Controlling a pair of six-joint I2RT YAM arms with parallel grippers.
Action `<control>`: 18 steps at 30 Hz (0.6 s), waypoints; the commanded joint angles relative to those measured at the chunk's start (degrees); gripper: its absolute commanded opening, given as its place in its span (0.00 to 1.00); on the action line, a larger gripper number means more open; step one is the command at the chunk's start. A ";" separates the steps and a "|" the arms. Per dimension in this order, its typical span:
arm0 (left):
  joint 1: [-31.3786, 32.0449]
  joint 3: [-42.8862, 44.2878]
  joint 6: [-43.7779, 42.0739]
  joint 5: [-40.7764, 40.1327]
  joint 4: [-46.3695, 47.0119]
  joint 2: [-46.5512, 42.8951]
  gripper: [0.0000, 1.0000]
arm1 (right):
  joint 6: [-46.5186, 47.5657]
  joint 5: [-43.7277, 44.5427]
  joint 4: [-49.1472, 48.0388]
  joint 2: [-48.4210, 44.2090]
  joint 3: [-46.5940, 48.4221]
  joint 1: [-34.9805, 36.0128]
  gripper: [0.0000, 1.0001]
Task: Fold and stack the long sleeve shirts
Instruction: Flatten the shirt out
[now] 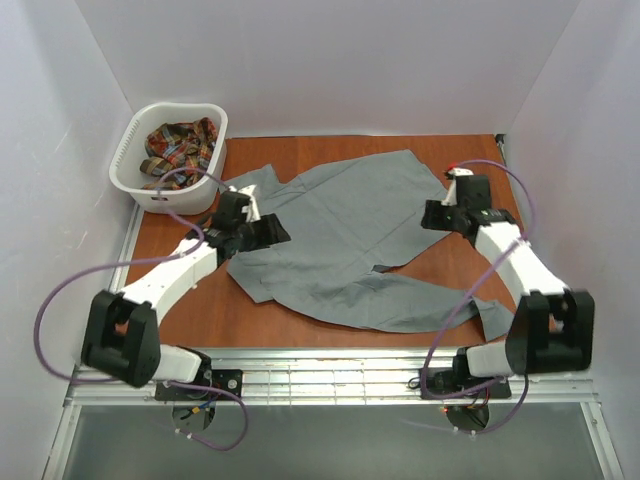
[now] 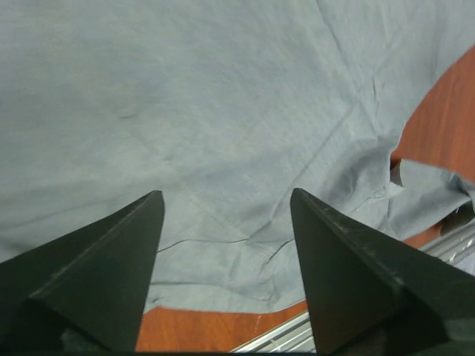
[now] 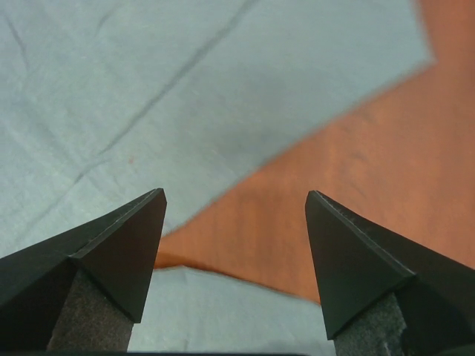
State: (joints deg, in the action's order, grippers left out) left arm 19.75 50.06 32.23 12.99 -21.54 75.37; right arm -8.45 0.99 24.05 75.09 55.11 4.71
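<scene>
Brown tabletop [image 1: 475,158]: grey shirt [image 1: 340,220] spread; plaid shirt [image 1: 180,145] in basket [image 1: 160,197].

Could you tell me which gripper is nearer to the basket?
Left. The left gripper is close beside the basket, over the grey shirt; the right gripper is across the shirt, farther off.

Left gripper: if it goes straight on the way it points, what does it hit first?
Most likely the grey shirt: its cloth fills the wrist view ahead of the left gripper, with nothing in between. How far off it is, I can't tell.
</scene>
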 commanded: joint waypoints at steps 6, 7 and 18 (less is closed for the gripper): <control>8.55 9.96 -4.98 2.29 2.47 18.13 0.57 | 4.40 -6.70 -9.72 23.68 12.56 3.82 0.58; 9.60 10.66 -5.16 3.34 2.38 19.53 0.57 | 4.40 -7.06 -9.73 26.74 13.35 3.82 0.57; 11.28 1.98 0.82 12.84 -3.06 22.38 0.51 | -5.87 -3.90 -4.02 23.18 -2.10 3.82 0.54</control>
State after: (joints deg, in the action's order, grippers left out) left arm 30.33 56.21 31.90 21.96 -19.33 100.38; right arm -9.45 -4.43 14.37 100.88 58.57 8.64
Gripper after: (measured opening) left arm 0.510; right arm 0.541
